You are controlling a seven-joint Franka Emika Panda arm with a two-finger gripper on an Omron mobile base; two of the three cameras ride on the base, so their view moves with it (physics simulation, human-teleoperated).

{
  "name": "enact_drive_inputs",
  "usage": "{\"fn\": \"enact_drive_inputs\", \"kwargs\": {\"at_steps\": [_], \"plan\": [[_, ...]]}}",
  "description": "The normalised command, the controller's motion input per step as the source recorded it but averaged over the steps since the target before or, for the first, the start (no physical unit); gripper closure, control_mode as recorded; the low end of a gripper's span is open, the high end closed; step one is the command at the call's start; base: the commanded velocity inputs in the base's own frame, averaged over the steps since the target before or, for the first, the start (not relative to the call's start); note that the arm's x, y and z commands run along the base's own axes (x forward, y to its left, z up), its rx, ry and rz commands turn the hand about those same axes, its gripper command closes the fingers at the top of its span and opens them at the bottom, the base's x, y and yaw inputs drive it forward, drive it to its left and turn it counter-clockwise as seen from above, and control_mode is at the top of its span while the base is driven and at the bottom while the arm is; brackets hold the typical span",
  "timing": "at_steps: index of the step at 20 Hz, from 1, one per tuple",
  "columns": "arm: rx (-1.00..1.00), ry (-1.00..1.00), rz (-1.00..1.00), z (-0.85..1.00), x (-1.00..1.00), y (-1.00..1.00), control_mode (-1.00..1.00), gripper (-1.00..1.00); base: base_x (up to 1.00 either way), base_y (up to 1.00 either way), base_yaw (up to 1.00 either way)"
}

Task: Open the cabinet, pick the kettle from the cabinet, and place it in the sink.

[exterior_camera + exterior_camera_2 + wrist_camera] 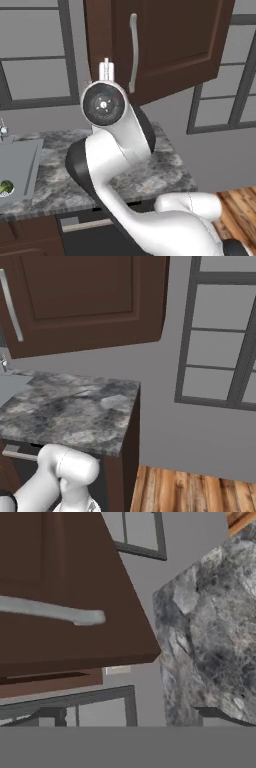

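The dark brown cabinet (pixel 165 40) hangs on the wall above the counter, with its long silver bar handle (pixel 133 52) upright on the door. In the hand view the cabinet (pixel 75 572) appears rolled sideways, and its handle (pixel 55 612) lies a short way ahead. My gripper (pixel 106 69) is raised just left of the handle's lower end, mostly hidden behind my wrist; it stands open with nothing in it. The kettle is hidden. The grey sink (pixel 22 160) is set into the counter at far left, and its edge (pixel 7 387) also shows from the right.
A small green broccoli piece (pixel 5 187) lies in the sink, under the faucet (pixel 3 131). Grey marbled counter (pixel 160 170) runs right of the sink and ends at a corner (pixel 125 416). Dark-framed windows (pixel 220 341) flank the cabinet. Wooden floor (pixel 190 491) lies to the right.
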Motion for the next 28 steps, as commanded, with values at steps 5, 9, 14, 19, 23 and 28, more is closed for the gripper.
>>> {"fn": "enact_drive_inputs", "kwargs": {"at_steps": [5,9,14,19,23,28], "plan": [[0.07,0.0,-0.4,-0.21,0.27,0.08,-1.0,-1.0,0.0,0.0,0.0],[0.0,0.02,-0.36,-0.05,0.23,0.02,-1.0,-1.0,0.0,0.0,0.0],[0.01,0.02,-0.17,-0.04,0.11,0.04,-1.0,-1.0,0.0,0.0,0.0],[0.01,0.0,-0.09,-0.12,0.07,0.18,-1.0,-1.0,0.0,0.0,0.0],[0.04,0.0,-0.02,-0.15,0.15,0.2,-1.0,-1.0,0.0,0.0,0.0],[0.04,0.0,0.0,-0.14,0.31,0.11,-1.0,-1.0,0.0,0.0,0.0]]}}
